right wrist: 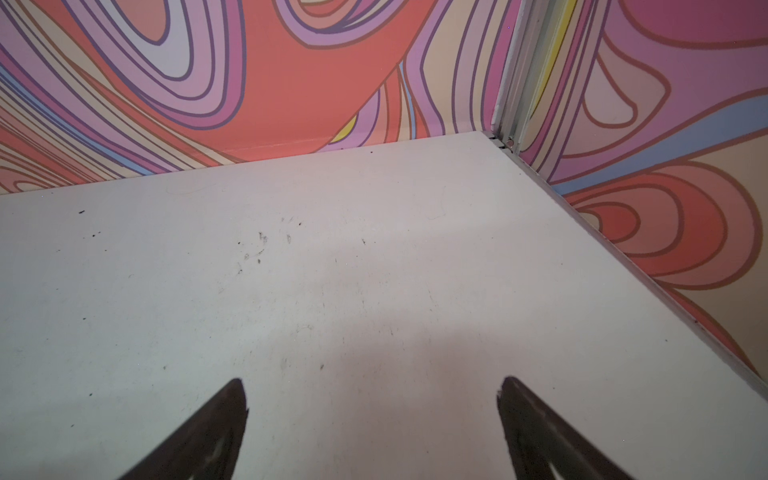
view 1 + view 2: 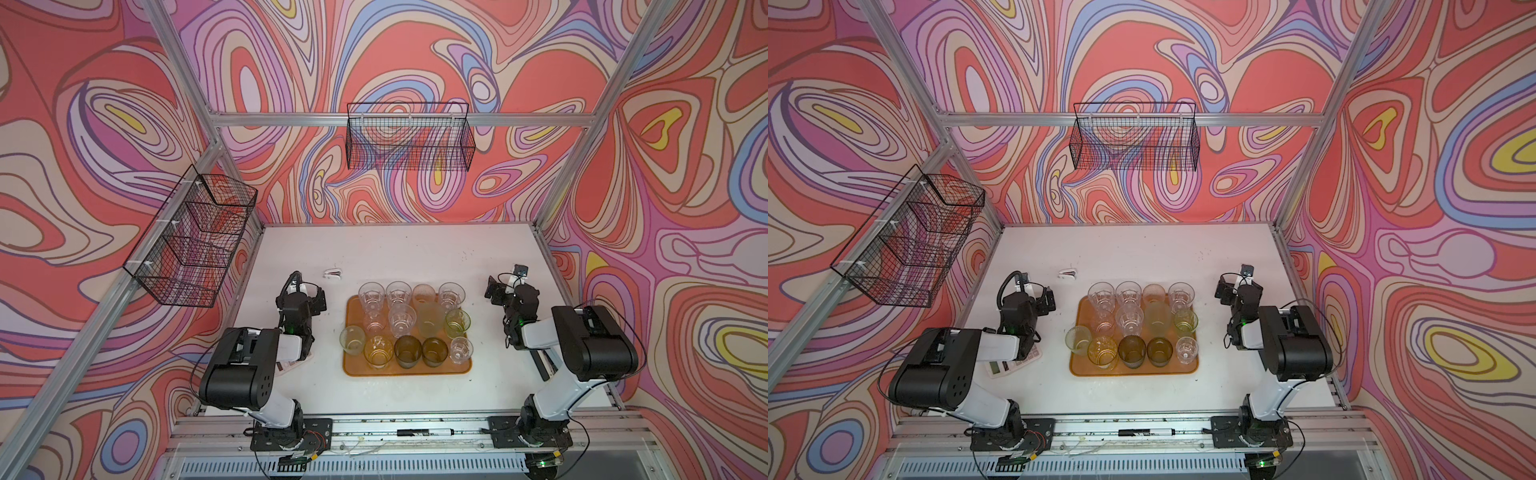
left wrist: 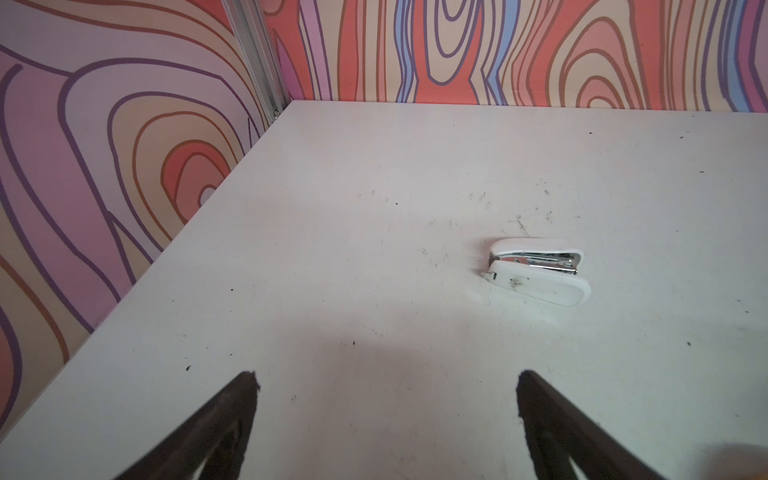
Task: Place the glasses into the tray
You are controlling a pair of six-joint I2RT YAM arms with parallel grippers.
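Note:
In both top views the orange-brown tray (image 2: 415, 371) (image 2: 1142, 372) lies mid-table with several glasses standing upright in it. Clear glasses (image 2: 371, 296) and a pinkish one (image 2: 424, 293) form the back row. A tall frosted green glass (image 2: 430, 321) and a green one (image 2: 457, 322) stand in the middle. A yellow glass (image 2: 378, 351), two dark olive ones (image 2: 407, 351) and a small clear one (image 2: 461, 349) line the front. A pale green glass (image 2: 352, 338) stands at the left rim. My left gripper (image 2: 319, 298) (image 3: 386, 380) is open over bare table left of the tray. My right gripper (image 2: 494, 291) (image 1: 372, 384) is open on the right, holding nothing.
A white stapler (image 2: 333, 273) (image 3: 538, 270) lies behind the tray's left corner. A calculator (image 2: 1013, 361) sits under my left arm. Black wire baskets hang on the back wall (image 2: 409, 137) and the left wall (image 2: 195, 237). A marker (image 2: 424, 432) rests on the front rail.

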